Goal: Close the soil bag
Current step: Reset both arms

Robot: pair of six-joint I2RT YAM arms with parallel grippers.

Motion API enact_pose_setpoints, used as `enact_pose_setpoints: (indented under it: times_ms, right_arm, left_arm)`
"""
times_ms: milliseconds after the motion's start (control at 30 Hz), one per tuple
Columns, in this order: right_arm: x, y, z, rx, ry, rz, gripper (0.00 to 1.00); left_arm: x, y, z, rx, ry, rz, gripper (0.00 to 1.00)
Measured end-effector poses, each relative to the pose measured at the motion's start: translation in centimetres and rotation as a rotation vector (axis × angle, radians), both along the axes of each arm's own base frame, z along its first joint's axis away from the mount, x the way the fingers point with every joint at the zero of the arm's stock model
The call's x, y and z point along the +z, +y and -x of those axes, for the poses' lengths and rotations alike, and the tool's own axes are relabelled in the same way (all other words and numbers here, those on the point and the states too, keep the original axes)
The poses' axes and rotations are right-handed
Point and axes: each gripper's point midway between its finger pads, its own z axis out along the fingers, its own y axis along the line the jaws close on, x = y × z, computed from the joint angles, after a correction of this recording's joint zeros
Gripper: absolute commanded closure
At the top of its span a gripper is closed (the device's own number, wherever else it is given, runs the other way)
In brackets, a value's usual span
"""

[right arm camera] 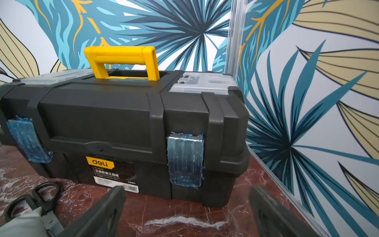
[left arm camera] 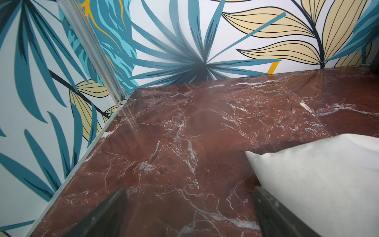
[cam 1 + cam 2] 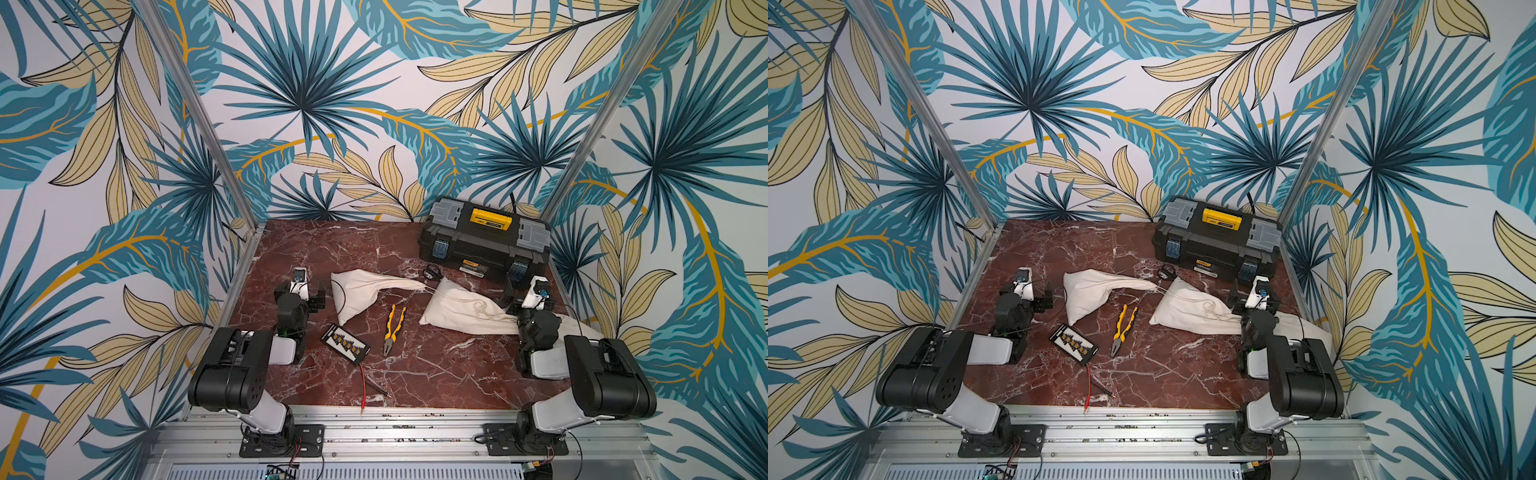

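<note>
Two white cloth bags lie on the red marble table (image 3: pixel 419 374). The left bag (image 3: pixel 359 297) (image 3: pixel 1090 295) has a cinched neck pointing right; I cannot tell which bag holds soil. The right bag (image 3: pixel 461 311) (image 3: pixel 1192 309) has a cord coiled on top, and its far end runs under the right arm. My left gripper (image 3: pixel 302 296) (image 2: pixel 189 205) stands open over bare marble, just left of the left bag (image 2: pixel 320 176). My right gripper (image 3: pixel 528 297) (image 1: pixel 186 191) is open too, empty, beside the right bag (image 1: pixel 18 225) and facing the toolbox.
A black toolbox (image 3: pixel 484 241) (image 1: pixel 123 123) with a yellow handle stands at the back right. Yellow pliers (image 3: pixel 392 328), a black tray of small yellow parts (image 3: pixel 345 344) and a red wire (image 3: pixel 363 382) lie in the middle. Black scissors (image 3: pixel 432 272) (image 1: pixel 41 197) rest near the bags.
</note>
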Motion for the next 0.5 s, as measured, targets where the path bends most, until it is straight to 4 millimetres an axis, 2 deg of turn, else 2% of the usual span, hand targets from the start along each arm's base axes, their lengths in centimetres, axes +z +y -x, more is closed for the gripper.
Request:
enact_pose_setpoints:
  times_ms: [500]
  right_arm:
    - [-1.3, 1.4, -0.1, 0.084, 0.054, 0.005, 0.01]
  left_arm:
    - [-0.3, -0.1, 0.1, -0.004, 0.011, 0.001, 0.00]
